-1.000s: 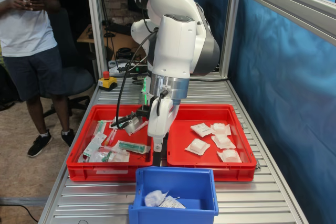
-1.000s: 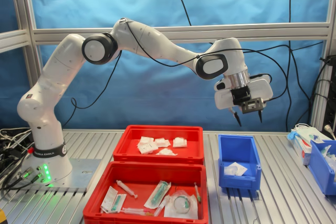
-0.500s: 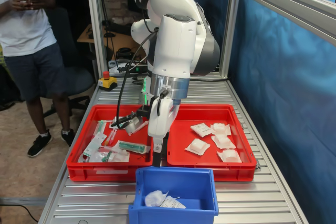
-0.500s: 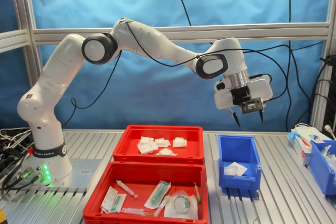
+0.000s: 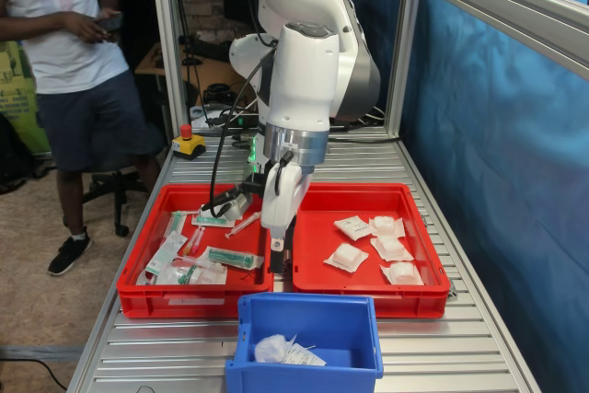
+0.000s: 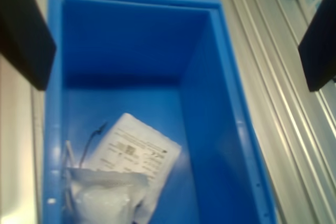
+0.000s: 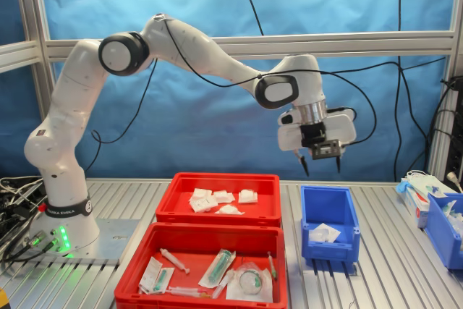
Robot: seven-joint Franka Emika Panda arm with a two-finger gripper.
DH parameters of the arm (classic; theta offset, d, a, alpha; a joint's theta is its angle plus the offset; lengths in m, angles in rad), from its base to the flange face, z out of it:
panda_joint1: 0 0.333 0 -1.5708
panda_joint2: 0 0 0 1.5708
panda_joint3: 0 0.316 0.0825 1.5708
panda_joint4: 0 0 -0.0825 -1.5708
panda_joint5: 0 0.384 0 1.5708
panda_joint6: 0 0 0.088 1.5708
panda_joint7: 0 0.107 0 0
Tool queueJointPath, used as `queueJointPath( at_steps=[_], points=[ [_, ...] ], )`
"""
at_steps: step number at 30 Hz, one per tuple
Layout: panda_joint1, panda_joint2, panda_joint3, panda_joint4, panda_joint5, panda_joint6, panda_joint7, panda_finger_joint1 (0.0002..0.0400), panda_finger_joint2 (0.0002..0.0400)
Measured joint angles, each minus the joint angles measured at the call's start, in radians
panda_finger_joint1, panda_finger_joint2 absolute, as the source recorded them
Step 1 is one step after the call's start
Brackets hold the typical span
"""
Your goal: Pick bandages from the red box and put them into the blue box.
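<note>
The red box [image 5: 368, 302] [image 7: 217, 214] holds several bandages [image 5: 373, 244] [image 7: 221, 200], small white packets. The blue box [image 5: 304, 376] [image 7: 329, 248] [image 6: 220, 103] holds two more bandage packets [image 5: 283, 350] [image 7: 323, 233] [image 6: 126, 174]. My gripper [image 5: 279, 262] [image 7: 319, 165] [image 6: 173, 35] is open and empty. It hangs well above the table, over the blue box's edge nearest the red trays. In the wrist view its dark fingers [image 6: 23, 30] stand wide apart on either side of the bin's opening.
A second red tray [image 5: 193, 302] [image 7: 210, 293] with syringe packages sits beside the bandage tray. A person [image 5: 74, 71] stands beyond the table by a red stop button [image 5: 187, 132]. Another blue bin [image 7: 443, 229] and a packet box [image 7: 419, 192] stand at the second exterior view's right.
My gripper has shifted from over the blue box toward the red trays, still open and empty. The arm's elbow swung the same way. The person has stepped closer.
</note>
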Motion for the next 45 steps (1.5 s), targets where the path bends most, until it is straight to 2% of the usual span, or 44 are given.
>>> queueJointPath(
  at_steps=[7, 16, 20, 23, 30, 39, 45],
  points=[
    [-0.003, -0.104, 0.015, -0.134, -0.007, 0.01, 0.0, 0.04, 0.04],
    [-0.046, -0.227, 0.076, -0.303, -0.069, 0.094, 0.0, 0.04, 0.04],
    [-0.069, -0.269, 0.101, -0.366, -0.081, 0.115, 0.0, 0.04, 0.04],
    [-0.081, -0.292, 0.112, -0.402, -0.084, 0.121, 0.0, 0.04, 0.04],
    [-0.121, -0.409, 0.138, -0.556, -0.092, 0.136, 0.0, 0.04, 0.04],
    [-0.138, -0.509, 0.144, -0.641, -0.098, 0.131, 0.0, 0.04, 0.04],
    [-0.141, -0.556, 0.146, -0.669, -0.1, 0.074, 0.0, 0.04, 0.04]
  ],
)
